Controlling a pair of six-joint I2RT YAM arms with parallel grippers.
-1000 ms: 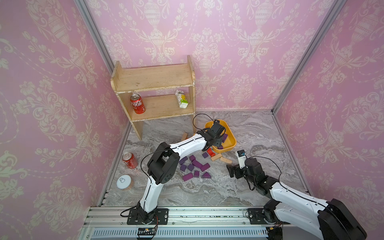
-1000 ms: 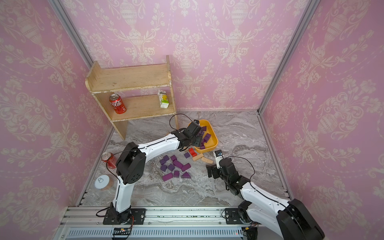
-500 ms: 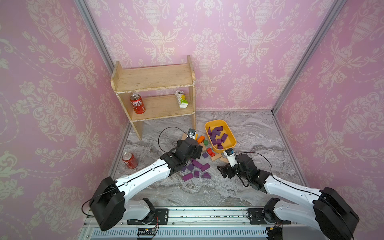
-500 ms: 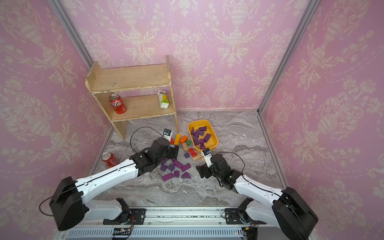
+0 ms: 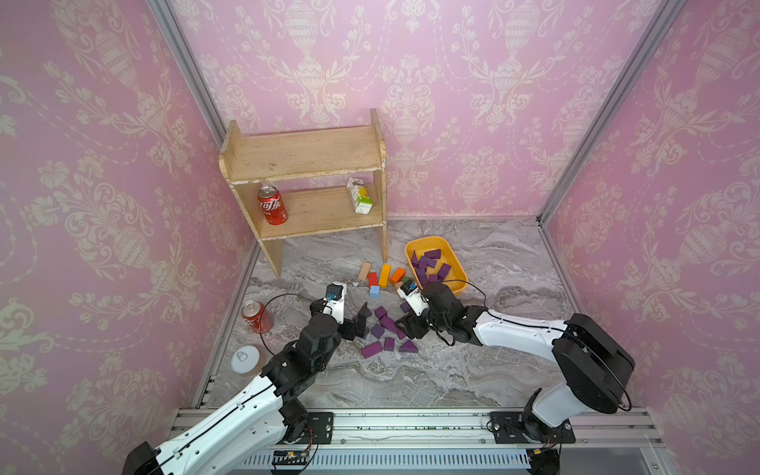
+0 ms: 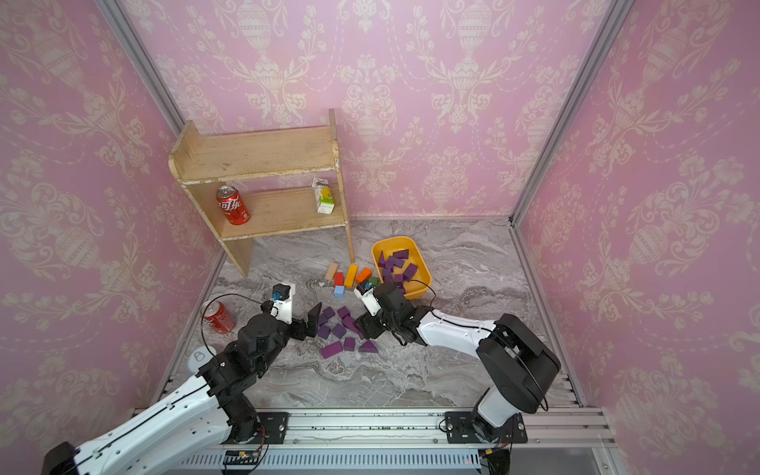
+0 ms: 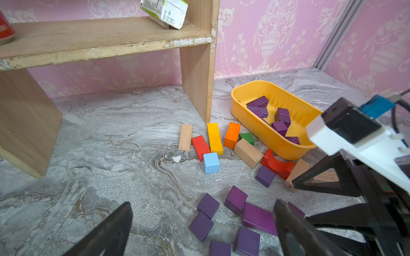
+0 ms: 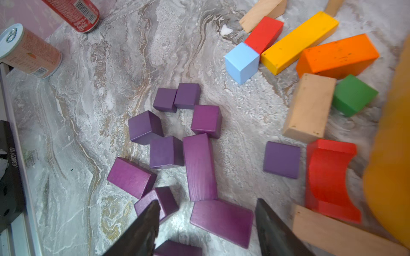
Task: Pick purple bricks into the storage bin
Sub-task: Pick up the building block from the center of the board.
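While many purple bricks [image 5: 384,331] are spread over the grey floor [image 5: 452,378] in the middle of both top views, more of them are already piled inside the storage bin [image 5: 423,242]. The yellow bin is seen up and to the right of the pile, near the middle of the frame. Between the pile and the bin, a row of coloured blocks [image 5: 384,274] is laid out: red, yellow, orange, green and light blue, with some tan blocks [image 7: 248,153] mixed in.

The left gripper [image 5: 361,320] is seen at the left edge of the pile. Its jaws are spread as wide as can be, and nothing is held between them. In the left wrist view, only floor and loose bricks are seen in the gap.

The right gripper [image 5: 405,327] is seen at the right edge of the pile. Its jaws are about half apart. In the right wrist view, a flat purple brick [image 8: 221,221] is seen lying between them at the bottom of the frame. A gap is left beside one finger, so the brick is not squeezed. Whether it is touched by the other finger cannot be told.

A wooden shelf [image 5: 304,152] is seen in the upper middle, with a red can [image 5: 271,205] and a small carton [image 5: 360,196] on it.
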